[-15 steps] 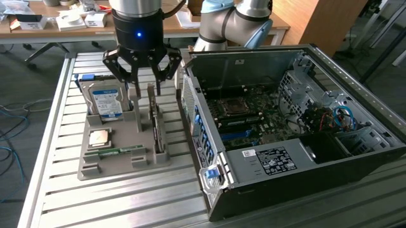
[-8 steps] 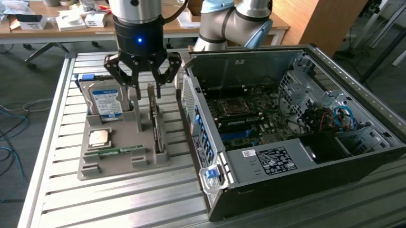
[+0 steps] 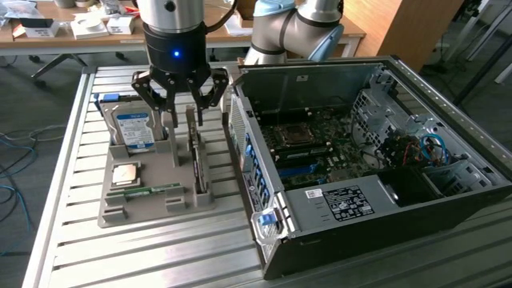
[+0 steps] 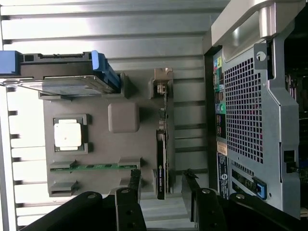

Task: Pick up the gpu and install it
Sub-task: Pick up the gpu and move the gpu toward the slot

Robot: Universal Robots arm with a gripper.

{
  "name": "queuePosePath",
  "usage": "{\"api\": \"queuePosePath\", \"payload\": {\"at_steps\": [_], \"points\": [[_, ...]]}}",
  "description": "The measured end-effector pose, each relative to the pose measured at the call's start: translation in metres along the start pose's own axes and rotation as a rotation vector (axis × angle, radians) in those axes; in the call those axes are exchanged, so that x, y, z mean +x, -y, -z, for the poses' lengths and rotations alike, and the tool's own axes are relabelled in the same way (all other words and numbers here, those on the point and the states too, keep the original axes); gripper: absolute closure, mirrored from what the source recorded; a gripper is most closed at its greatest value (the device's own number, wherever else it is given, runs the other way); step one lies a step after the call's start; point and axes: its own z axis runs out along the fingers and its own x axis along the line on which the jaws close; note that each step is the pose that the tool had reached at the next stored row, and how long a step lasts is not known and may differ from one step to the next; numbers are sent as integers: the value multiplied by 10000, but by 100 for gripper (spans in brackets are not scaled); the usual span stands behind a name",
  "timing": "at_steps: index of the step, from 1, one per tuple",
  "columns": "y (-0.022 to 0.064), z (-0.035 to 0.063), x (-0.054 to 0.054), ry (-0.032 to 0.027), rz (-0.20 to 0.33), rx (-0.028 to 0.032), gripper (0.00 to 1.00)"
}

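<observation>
The gpu [image 3: 196, 162] stands on its edge in a slot of the grey holder [image 3: 152, 207], at the side nearest the computer case. In the wrist view the gpu [image 4: 162, 159] shows edge-on as a thin dark card with a pale bracket at its far end. My gripper [image 3: 182, 114] hangs just above its top end, open. The black fingers [image 4: 134, 182] stand one on each side of the card, with a gap between each finger and the board. My gripper [image 4: 162, 180] holds nothing.
The holder [image 4: 122, 118] also carries a hard drive [image 3: 132, 126] standing upright, a square processor [image 3: 126, 174] and a memory stick [image 3: 144, 192]. The open computer case [image 3: 360, 174] lies close beside the holder on the slatted metal table [image 3: 160, 258], motherboard exposed.
</observation>
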Motion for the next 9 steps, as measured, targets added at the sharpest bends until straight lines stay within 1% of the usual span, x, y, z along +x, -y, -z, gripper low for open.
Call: {"api": "queuePosePath", "payload": {"at_steps": [7, 8, 9], "points": [[0, -1, 0, 1, 0, -1, 51], [0, -1, 0, 1, 0, -1, 45], [0, -5, 0, 3, 1, -3, 45]]}}
